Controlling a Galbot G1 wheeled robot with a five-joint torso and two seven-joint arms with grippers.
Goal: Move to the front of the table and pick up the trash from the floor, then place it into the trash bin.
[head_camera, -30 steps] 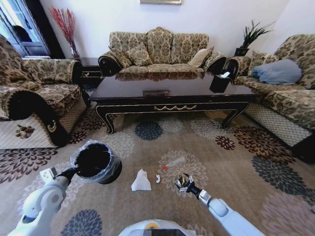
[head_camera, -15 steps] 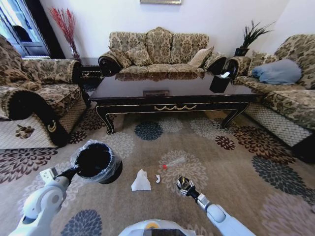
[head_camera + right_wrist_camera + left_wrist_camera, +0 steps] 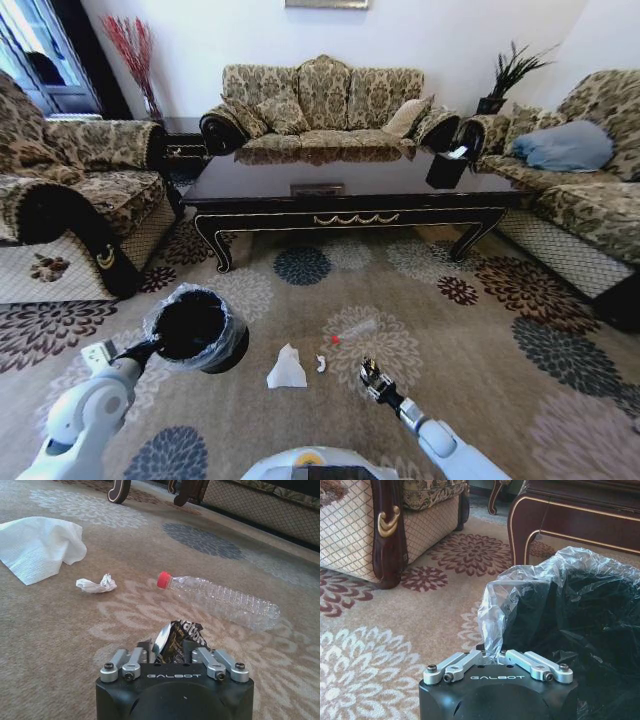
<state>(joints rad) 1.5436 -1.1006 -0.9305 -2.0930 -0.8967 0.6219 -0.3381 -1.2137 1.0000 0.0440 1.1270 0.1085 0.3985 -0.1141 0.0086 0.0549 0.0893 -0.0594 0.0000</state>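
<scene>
Right pincer (image 3: 172, 642) was closing on the dark shiny wrapper (image 3: 179, 634), low over the carpet (image 3: 480, 340). Plastic bottle (image 3: 220, 601), white tissue (image 3: 37, 546) and small scrap (image 3: 96, 584) lay ahead on the floor. Left pincer (image 3: 496, 656) gripped the trash bin (image 3: 575, 625) liner's rim.

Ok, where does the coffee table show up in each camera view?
Head view: the table spans the middle, in front of the far sofa.
Left wrist view: its corner and curved leg, just beyond the trash bin.
Right wrist view: dark curved feet far beyond the bottle, probably its legs.
Shared landmark: the floral carpet.
</scene>
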